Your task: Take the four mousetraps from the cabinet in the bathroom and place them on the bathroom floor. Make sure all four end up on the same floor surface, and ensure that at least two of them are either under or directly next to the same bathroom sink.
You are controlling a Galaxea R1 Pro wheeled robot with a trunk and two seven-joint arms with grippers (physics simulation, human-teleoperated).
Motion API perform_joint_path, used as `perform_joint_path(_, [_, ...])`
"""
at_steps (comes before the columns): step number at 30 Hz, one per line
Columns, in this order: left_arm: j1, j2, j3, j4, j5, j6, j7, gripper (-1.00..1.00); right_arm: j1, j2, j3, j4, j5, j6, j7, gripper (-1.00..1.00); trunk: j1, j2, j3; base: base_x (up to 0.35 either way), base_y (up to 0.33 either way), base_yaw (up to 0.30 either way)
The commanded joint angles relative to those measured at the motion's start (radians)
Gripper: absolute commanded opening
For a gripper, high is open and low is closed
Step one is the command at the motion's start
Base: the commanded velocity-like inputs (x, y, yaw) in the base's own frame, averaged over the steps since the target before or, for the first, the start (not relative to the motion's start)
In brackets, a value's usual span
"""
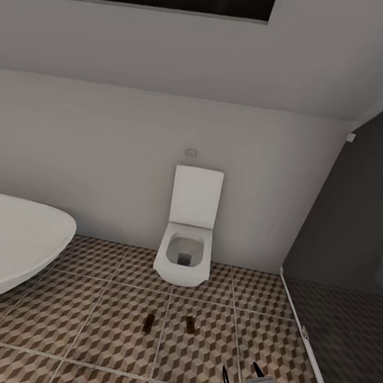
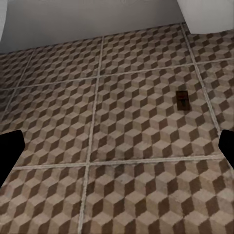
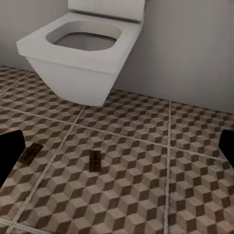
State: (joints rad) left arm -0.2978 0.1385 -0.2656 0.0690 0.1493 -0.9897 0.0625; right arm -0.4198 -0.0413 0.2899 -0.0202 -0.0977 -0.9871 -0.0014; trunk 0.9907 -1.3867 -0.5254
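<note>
Two small tan wooden mousetraps (image 1: 148, 324) (image 1: 190, 324) are seen lying on the brown-and-beige cube-patterned tile floor (image 1: 104, 326) before the white wall-hung toilet (image 1: 189, 234); two more are judged outstanding. The right hand (image 1: 242, 376) is held open and empty; the left hand is too.

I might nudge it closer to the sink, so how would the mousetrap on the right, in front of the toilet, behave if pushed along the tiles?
The right mousetrap looks like a thin flat board lying on the floor, so it would probably slide, not roll or tip. It seems small, so likely light and easily knocked askew. The grout lines might catch its edge.
</note>
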Motion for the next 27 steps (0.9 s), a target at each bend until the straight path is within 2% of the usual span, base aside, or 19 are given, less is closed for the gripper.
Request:
perform_joint_path(1, [-0.001,0.0,-0.009,0.003,0.003,-0.005,0.007,1.0,-0.001,0.0,0.009,0.0,-0.01,-0.002,0.0,1.0,-0.004,0.007,0.002,0.0,0.0,0.0])
perform_joint_path(27, [-0.001,0.0,-0.009,0.003,0.003,-0.003,0.007,1.0,-0.001,0.0,0.009,0.0,-0.01,-0.002,0.0,1.0,-0.104,0.189,0.084,0.0,0.0,0.0])
